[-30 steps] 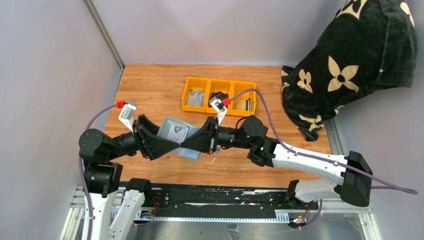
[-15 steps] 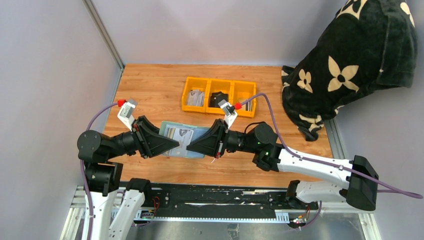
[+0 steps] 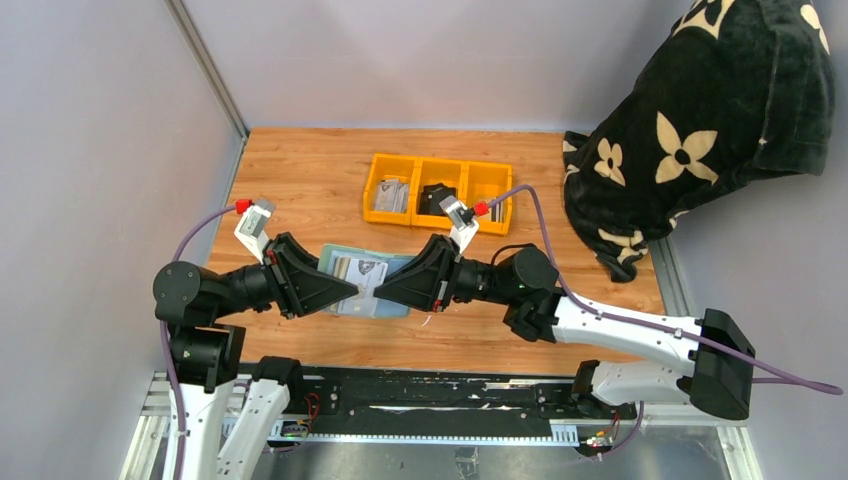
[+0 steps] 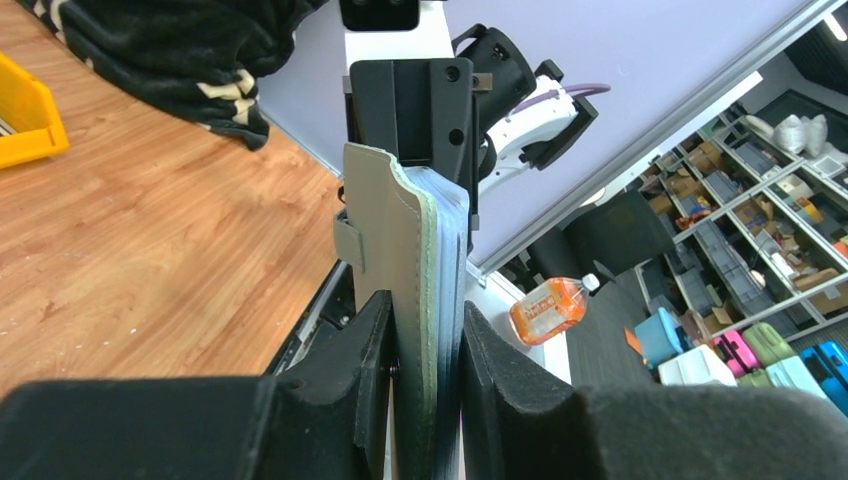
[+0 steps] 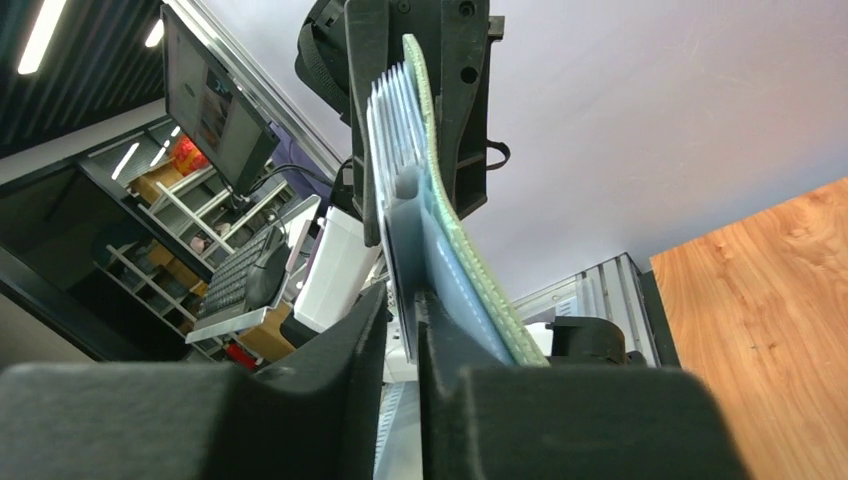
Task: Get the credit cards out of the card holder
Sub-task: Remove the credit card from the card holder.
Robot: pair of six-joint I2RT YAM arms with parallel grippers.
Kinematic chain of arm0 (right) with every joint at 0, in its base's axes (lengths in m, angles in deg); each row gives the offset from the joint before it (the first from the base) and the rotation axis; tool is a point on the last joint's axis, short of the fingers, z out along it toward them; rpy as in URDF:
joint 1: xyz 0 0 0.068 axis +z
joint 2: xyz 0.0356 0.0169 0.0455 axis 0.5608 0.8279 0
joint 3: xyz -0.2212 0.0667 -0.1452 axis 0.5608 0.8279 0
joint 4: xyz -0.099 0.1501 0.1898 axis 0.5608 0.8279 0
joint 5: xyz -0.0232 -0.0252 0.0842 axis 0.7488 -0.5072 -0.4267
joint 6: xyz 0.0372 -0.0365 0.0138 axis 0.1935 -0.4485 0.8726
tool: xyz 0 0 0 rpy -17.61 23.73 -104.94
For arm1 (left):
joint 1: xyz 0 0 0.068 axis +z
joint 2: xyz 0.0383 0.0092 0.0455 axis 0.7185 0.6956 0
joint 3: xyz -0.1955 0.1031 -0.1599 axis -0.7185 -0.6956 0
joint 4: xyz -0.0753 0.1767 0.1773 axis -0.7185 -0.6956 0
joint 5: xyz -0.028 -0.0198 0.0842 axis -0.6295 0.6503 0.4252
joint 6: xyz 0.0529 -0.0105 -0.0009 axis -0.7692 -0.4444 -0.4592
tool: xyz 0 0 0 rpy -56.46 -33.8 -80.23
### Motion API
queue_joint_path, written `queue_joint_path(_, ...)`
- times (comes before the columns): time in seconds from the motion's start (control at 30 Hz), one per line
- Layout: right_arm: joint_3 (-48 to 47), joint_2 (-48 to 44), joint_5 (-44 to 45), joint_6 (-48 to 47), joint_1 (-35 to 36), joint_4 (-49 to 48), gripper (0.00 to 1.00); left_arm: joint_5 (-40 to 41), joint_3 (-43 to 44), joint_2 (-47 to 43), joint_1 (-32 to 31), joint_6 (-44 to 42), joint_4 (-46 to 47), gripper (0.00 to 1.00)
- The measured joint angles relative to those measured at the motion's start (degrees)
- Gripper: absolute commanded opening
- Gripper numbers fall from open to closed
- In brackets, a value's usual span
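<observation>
The card holder (image 3: 335, 258) hangs above the table between both arms, its blue-grey inside facing up. My left gripper (image 4: 425, 340) is shut on its edge; the sage-green cover (image 4: 400, 240) and strap tab (image 4: 348, 240) show there. Several credit cards (image 5: 392, 130) fan out of its pockets, and one with a dark emblem (image 3: 364, 270) lies on top. From the opposite side my right gripper (image 5: 402, 320) reaches in. Its jaws stand slightly apart around the edge of the cards, a thin gap showing beside one finger.
A yellow three-compartment bin (image 3: 440, 162) stands at the back of the table, with cards (image 3: 390, 195) in its left compartment and a black lump (image 3: 436, 195) in the middle one. A black flowered blanket (image 3: 700, 110) fills the back right corner. Walls close off the left and back sides.
My left gripper has closed on the card holder. The right arm has drawn back to the right and its jaws, shut before, have parted a little.
</observation>
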Motion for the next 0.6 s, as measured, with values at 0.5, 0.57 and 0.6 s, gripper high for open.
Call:
queue_joint_path(0.5, 3.0, 1.5, 0.2, 4.5, -0.4, -8.7, 0.00, -0.9, 1.7, 0.8, -0.2, -0.1, -1.7, 0.11)
queue_joint_path(0.57, 3.1, 1.2, 0.5, 4.5, -0.4, -8.4, 0.00, -0.9, 1.7, 1.1, -0.2, -0.1, -1.8, 0.11)
queue_joint_path(0.6, 3.1, 1.1, 0.5, 4.4, -0.4, -8.3, 0.00, -1.0, 1.7, 1.1, -0.2, -0.1, -1.9, 0.11)
